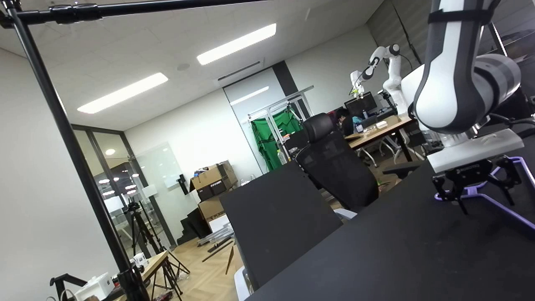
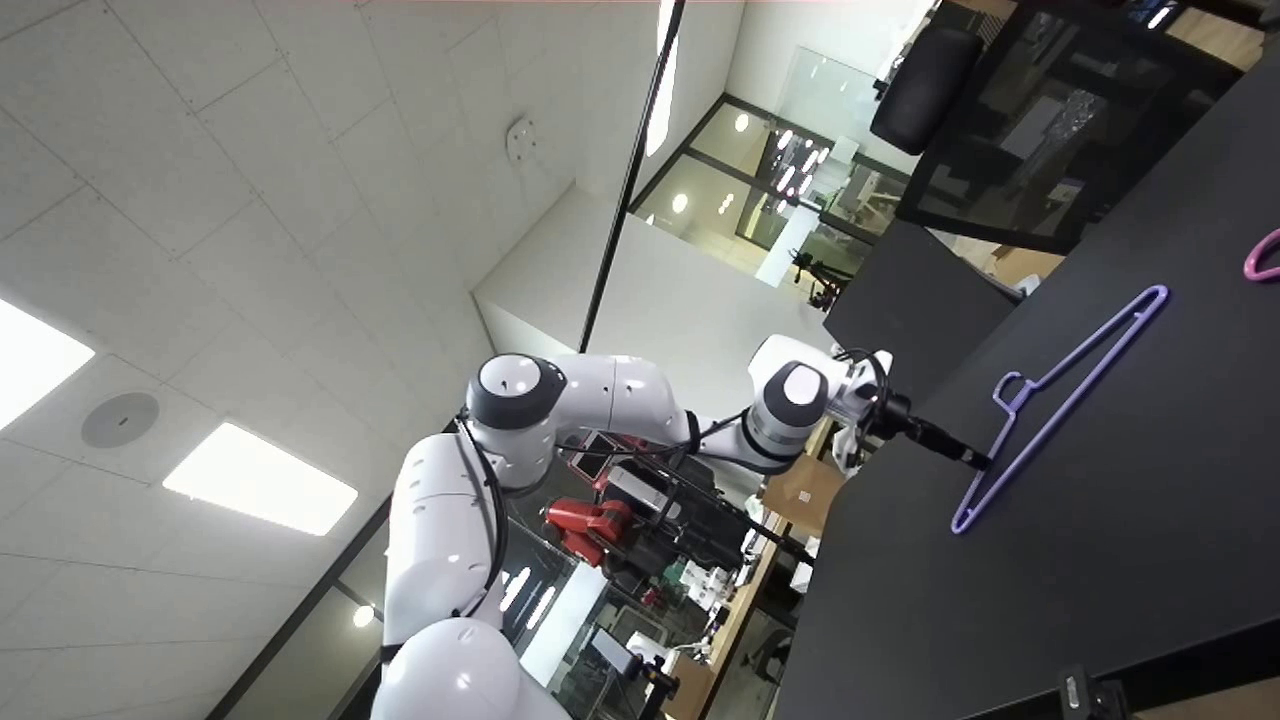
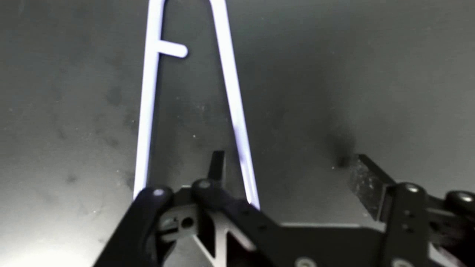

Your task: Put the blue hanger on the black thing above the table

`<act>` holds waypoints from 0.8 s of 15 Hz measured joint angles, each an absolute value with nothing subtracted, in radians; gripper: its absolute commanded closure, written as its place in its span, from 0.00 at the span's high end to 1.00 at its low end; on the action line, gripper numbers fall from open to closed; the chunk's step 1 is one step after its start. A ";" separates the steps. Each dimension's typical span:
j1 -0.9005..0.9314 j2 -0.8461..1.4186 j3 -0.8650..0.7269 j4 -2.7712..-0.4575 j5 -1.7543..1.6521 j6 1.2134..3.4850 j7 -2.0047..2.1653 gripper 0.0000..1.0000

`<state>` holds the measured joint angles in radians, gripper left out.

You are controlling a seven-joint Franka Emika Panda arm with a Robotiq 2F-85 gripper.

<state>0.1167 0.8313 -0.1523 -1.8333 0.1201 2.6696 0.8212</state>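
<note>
The blue hanger (image 2: 1062, 412) lies flat on the black table (image 2: 1100, 570); it also shows in an exterior view (image 1: 514, 215) and in the wrist view (image 3: 232, 81). My gripper (image 3: 289, 163) is open and low over the table. In the wrist view one slanting bar of the hanger passes between its fingers, near the left finger. The right finger stands well apart from the bar. The gripper also shows in both exterior views (image 1: 487, 205) (image 2: 978, 458). The black thing, a long level bar (image 1: 167, 6), runs high above the table; it also shows in an exterior view (image 2: 632, 175).
A slanting upright black pole (image 1: 71, 133) meets the bar at its end. Part of a pink hanger (image 2: 1253, 266) lies at the table's far side. An office chair (image 1: 338, 167) stands beyond the table edge. A black clamp (image 2: 1085, 695) is at an edge.
</note>
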 measured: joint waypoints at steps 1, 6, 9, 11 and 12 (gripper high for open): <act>0.115 0.837 -0.152 -1.832 0.120 2.668 0.821 1.00; 0.116 0.853 -0.152 -1.820 0.121 2.669 0.819 0.57; 0.121 0.852 -0.154 -1.811 0.120 2.669 0.819 0.37; 0.122 0.851 -0.155 -1.807 0.120 2.669 0.819 0.22; 0.122 0.847 -0.155 -1.806 0.121 2.669 0.819 0.14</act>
